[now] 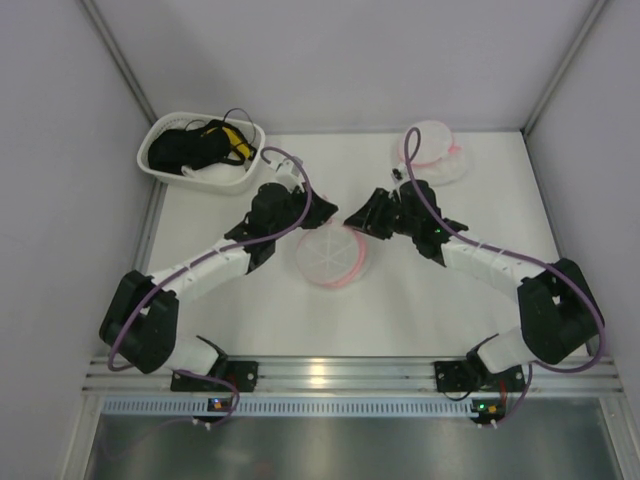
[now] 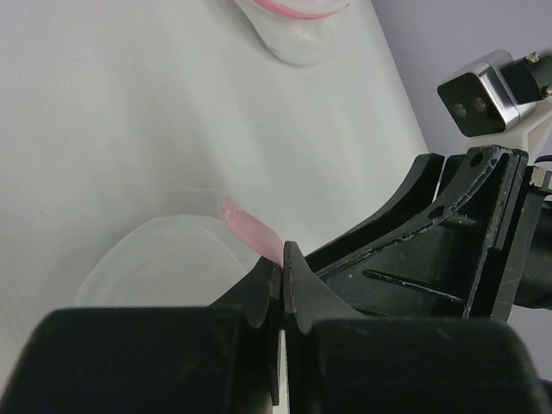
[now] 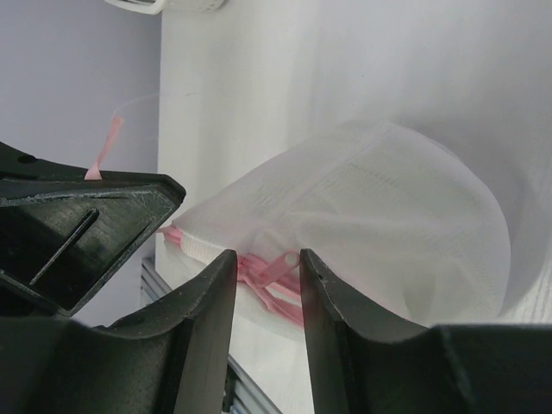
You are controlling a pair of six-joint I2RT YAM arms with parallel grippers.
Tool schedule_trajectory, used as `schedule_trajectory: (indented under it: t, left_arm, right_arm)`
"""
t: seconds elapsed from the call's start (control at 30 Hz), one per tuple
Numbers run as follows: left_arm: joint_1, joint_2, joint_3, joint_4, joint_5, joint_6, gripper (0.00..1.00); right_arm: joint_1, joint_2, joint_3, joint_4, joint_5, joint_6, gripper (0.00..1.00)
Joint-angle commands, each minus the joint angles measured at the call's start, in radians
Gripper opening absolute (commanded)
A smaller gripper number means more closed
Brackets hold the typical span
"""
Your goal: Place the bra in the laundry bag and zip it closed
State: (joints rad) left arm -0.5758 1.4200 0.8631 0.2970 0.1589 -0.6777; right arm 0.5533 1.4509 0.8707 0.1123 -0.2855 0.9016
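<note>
The laundry bag (image 1: 333, 256), a round white mesh pouch with a pink zipper ring, lies mid-table between both arms. My left gripper (image 2: 283, 254) sits at the bag's back edge, shut on a pink tab (image 2: 252, 235) of the bag and lifting that edge. From the right comes my right gripper (image 1: 354, 222), its jaws (image 3: 267, 254) open on either side of the pink zipper pull (image 3: 278, 263), which lies in the gap at the rim. The mesh dome (image 3: 379, 207) bulges behind it. The bra is hidden; I cannot make it out through the mesh.
A white oval basket (image 1: 160, 165) holding a black tangle with yellow bits (image 1: 205, 142) stands at the back left. At the back right lies a rounded white thing with a pink edge (image 1: 432, 152), also seen in the left wrist view (image 2: 297, 34). Grey walls close in both sides.
</note>
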Motion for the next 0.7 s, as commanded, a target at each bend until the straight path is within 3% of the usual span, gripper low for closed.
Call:
schedule_trajectory:
  t: [0.0, 0.2, 0.33, 0.47, 0.57, 0.67]
  left_arm:
    - [-0.002, -0.053, -0.006, 0.077, -0.004, 0.015, 0.00]
    - [-0.002, -0.050, -0.007, 0.077, 0.001, 0.012, 0.00]
    - [-0.004, -0.050, -0.007, 0.077, -0.001, 0.013, 0.00]
    - [-0.002, -0.049, -0.007, 0.077, -0.001, 0.013, 0.00]
    - [-0.002, -0.050, -0.010, 0.077, -0.007, 0.015, 0.00]
    - [-0.002, -0.058, -0.015, 0.077, -0.018, 0.018, 0.00]
  right_arm:
    - [-0.001, 0.009, 0.025, 0.081, 0.000, 0.016, 0.36]
    - [-0.001, 0.014, 0.030, 0.082, 0.009, 0.008, 0.27]
    - [0.000, 0.005, 0.034, 0.067, 0.022, -0.001, 0.14]
    - [-0.001, 0.006, 0.042, 0.055, 0.034, -0.015, 0.10]
    - [-0.001, 0.006, 0.048, 0.044, 0.042, -0.027, 0.00]
    - [-0.001, 0.006, 0.056, 0.021, 0.055, -0.049, 0.00]
